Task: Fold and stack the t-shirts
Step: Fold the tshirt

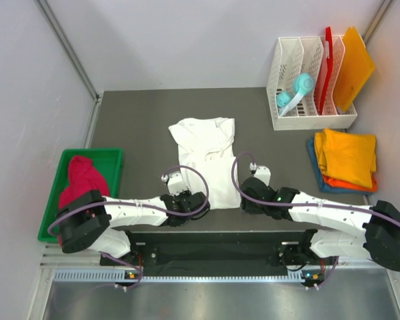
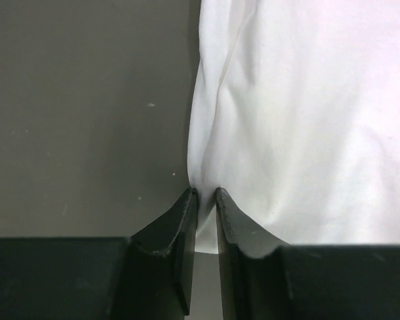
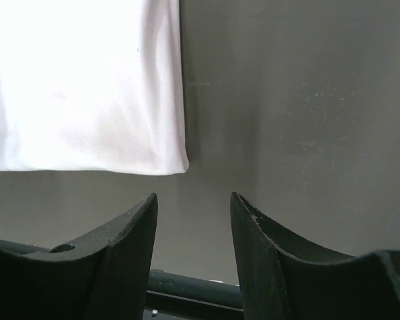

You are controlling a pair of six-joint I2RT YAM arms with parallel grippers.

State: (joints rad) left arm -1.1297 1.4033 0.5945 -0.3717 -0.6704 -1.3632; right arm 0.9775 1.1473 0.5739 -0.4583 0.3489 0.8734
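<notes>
White t-shirt (image 1: 203,153) lies in the middle of your counter (image 1: 140,127). Its rumpled, wider part is away from the arms and its narrower, smoother hem end is toward them.

Your left jaws are clenched on the near left corner of that hem. In the left wrist view a thin fold of white cloth runs down into the narrow slit between them, and the fabric puckers toward that spot.

Your right jaws stand released, apart over bare counter. The near right corner of the hem sits just ahead of them and a little to their left, touching neither one.

Your left arm (image 1: 133,212) and right arm (image 1: 320,208) reach in low from the near edge, one toward each near corner of the shirt.

On your left, a crimson-pink t-shirt (image 1: 83,180) is heaped in a green tray (image 1: 113,155) at the counter's left edge, well apart from the white one.

On your right, three folded shirts make a stack. A yellow-orange t-shirt (image 1: 347,155) is on top, and an orange t-shirt (image 1: 350,183) peeks out under its near edge. A blue t-shirt (image 1: 311,160) at the bottom shows along the left side.

Behind the stack stands a white rack (image 1: 290,120). It holds a red board (image 1: 327,60) and an orange board (image 1: 353,63) on edge. A teal object (image 1: 297,93) sits in a slot further left; you cannot tell what it is.
</notes>
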